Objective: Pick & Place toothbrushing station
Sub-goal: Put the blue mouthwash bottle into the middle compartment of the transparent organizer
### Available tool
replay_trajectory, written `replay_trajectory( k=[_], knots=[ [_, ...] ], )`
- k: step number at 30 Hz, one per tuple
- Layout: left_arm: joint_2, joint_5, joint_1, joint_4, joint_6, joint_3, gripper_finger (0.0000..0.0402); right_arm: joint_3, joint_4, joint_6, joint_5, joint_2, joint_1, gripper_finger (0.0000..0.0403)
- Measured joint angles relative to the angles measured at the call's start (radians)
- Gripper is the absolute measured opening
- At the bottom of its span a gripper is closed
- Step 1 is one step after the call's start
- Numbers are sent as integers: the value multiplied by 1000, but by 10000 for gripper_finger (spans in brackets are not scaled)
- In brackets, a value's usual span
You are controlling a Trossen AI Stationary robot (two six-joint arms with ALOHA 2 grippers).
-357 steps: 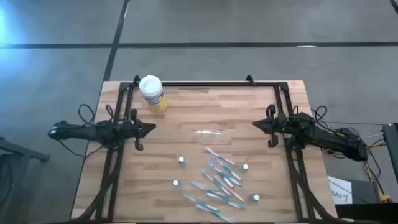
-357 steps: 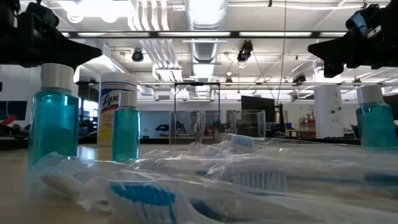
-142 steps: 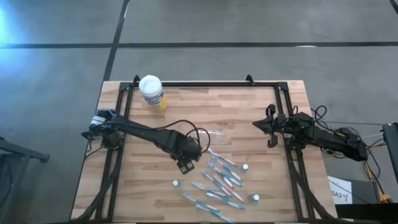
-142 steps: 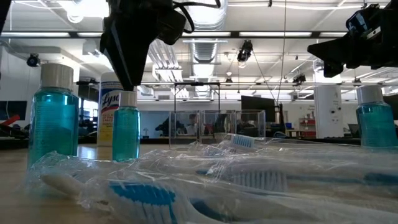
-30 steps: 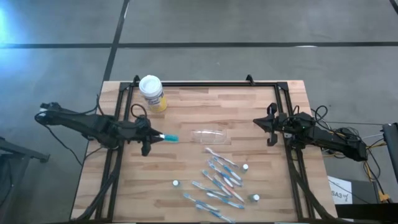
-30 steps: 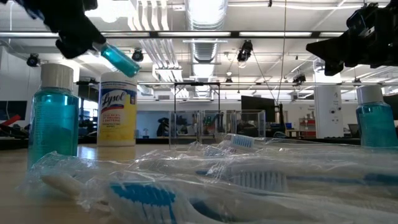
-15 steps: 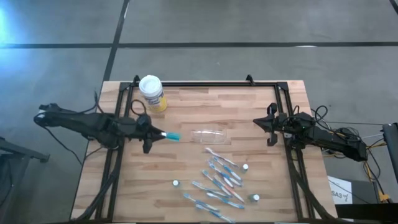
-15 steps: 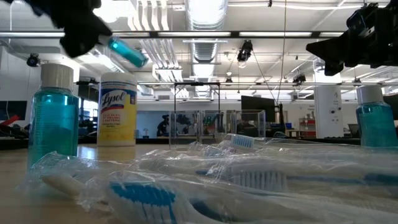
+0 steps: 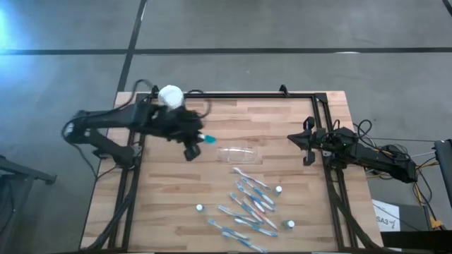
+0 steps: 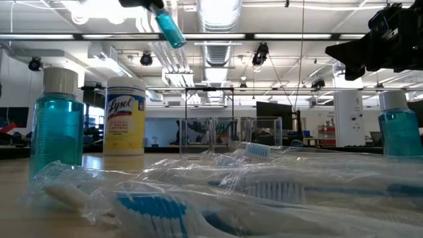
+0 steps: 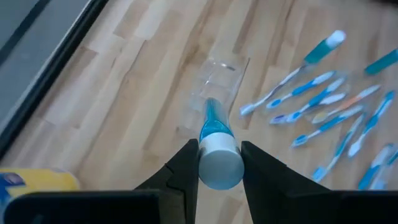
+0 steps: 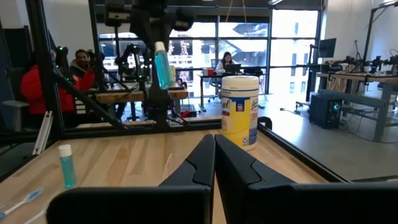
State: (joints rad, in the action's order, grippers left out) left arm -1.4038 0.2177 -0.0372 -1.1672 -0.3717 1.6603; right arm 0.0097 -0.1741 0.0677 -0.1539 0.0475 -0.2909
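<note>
My left gripper [image 9: 200, 139] is high over the table's middle left, shut on a small blue tube with a white cap [image 11: 215, 124], which also shows in the low view [image 10: 170, 26]. Below and ahead of it the clear divided box stands on the wood. Several blue-and-white toothbrushes [image 9: 251, 208] lie scattered on the near right, with other small tubes [image 9: 278, 189] [image 9: 200, 208] [image 9: 289, 224] standing upright among them. My right gripper [image 9: 305, 144] waits shut at the table's right edge. My left gripper pinches the tube's white cap end [image 11: 221, 165] between its two fingers. They slant down from the table's left, along the tube. The blue body [image 11: 214, 119] sticks out past the fingertips, tilted down toward the box, lifted clear of the table.
A yellow canister with a white lid [image 9: 171, 99] stands at the far left corner, right beside my left arm. A dark metal frame [image 9: 233, 95] runs along the far and side edges. Bare wood [image 9: 169, 204] lies on the near left. People sit in the room beyond [image 12: 78, 62].
My left gripper has risen and swung toward the table's far edge and its middle, carrying the tube along. It has tipped further down, so the tube now points more steeply downward. Its hold has stayed the same since it picked up the tube.
</note>
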Motion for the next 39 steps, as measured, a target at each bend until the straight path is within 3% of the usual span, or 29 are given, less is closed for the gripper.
replay_trajectory(
  k=[6,14,19,24,39],
  knots=[
    [-282,-112,50,-178,133,352,97,0,2,0,0,0,0,8],
    [-593,-125,77,-342,226,697,97,0,5,0,0,0,0,8],
    [-631,-181,88,-291,249,611,97,0,7,-1,-1,1,0,8],
    [-649,-174,96,-253,249,545,97,0,6,-1,-1,2,0,8],
    [-680,-163,115,-140,274,543,97,0,5,-1,0,1,0,8]
  ],
)
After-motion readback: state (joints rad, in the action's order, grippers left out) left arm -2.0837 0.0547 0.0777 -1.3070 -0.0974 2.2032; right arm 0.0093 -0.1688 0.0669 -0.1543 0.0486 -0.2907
